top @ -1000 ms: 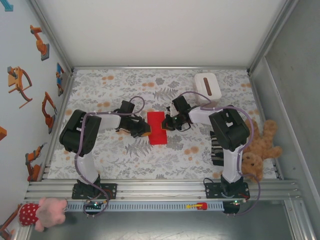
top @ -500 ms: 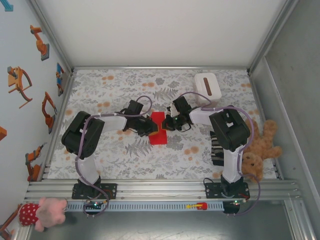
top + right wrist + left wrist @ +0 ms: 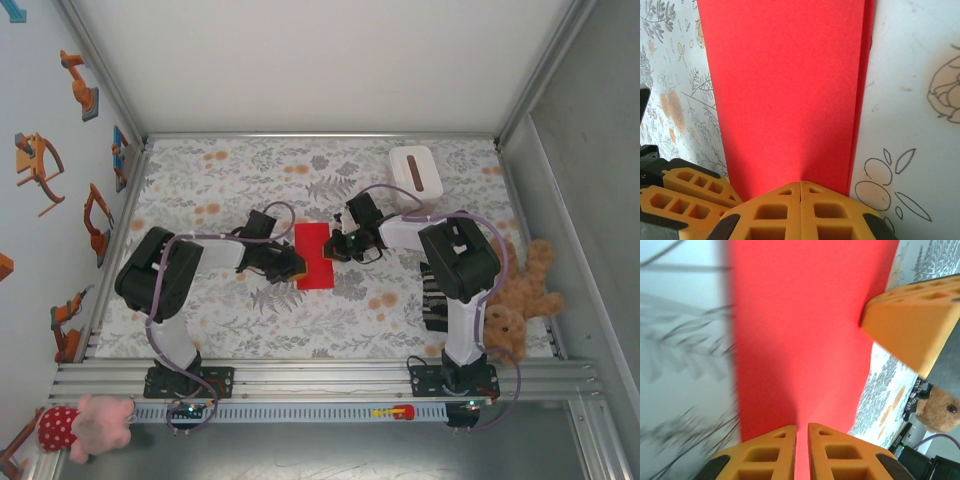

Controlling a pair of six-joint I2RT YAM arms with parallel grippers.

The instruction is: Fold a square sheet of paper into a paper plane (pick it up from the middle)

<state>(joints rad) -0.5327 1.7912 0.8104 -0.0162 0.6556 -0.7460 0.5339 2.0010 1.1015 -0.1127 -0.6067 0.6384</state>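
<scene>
A thin, bright red square sheet of paper (image 3: 314,256), folded into a narrow rectangle, lies flat on the flower-printed tablecloth (image 3: 230,180), directly between the two hands. The left gripper (image 3: 291,266) sits at the sheet's left long edge, toward its nearer end. The right gripper (image 3: 334,248) sits across from it at the right long edge, a little farther up, so the paper's width separates them. From the left wrist, that hand's ribbed orange fingers (image 3: 765,455) are drawn almost together, with a thin slit between them. The red surface runs ahead from their tips and shows through the slit. Whether they pinch the paper or merely rest on it cannot be told. Ahead and to the right of them, an orange finger (image 3: 912,322) of the other hand rests at the sheet's far edge. From the right wrist, the right hand's fingers (image 3: 770,212) are clenched tight, with no gap. Their tips meet the near edge of the sheet, which stretches forward from them, with a second layer peeking out along its right side. Nothing visibly sits between these fingers. A white rectangular box with a dark slot (image 3: 416,172) stands beyond and to the right of the right hand, well apart from it. A brown plush teddy bear (image 3: 515,300) lies behind that arm, at the table's right edge.
</scene>
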